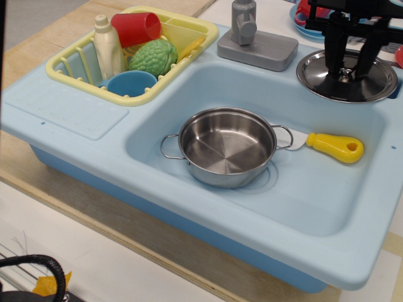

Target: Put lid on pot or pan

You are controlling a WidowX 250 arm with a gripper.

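Observation:
The shiny steel lid (315, 72) lies flat on the sink's back right corner. My gripper (351, 74) is down on it, its two black fingers (335, 53) pressed in on either side of the small central knob. The lid still rests on the counter. The shallow steel pot (227, 146) with two wire loop handles stands empty and upright in the basin of the light blue sink (189, 207), well to the front left of the lid.
A yellow-handled knife (335, 147) lies in the basin just right of the pot. A grey faucet (244, 22) stands at the back. A yellow dish rack (69, 63) at the back left holds a blue bowl (131, 82), red cup, bottle and green vegetable.

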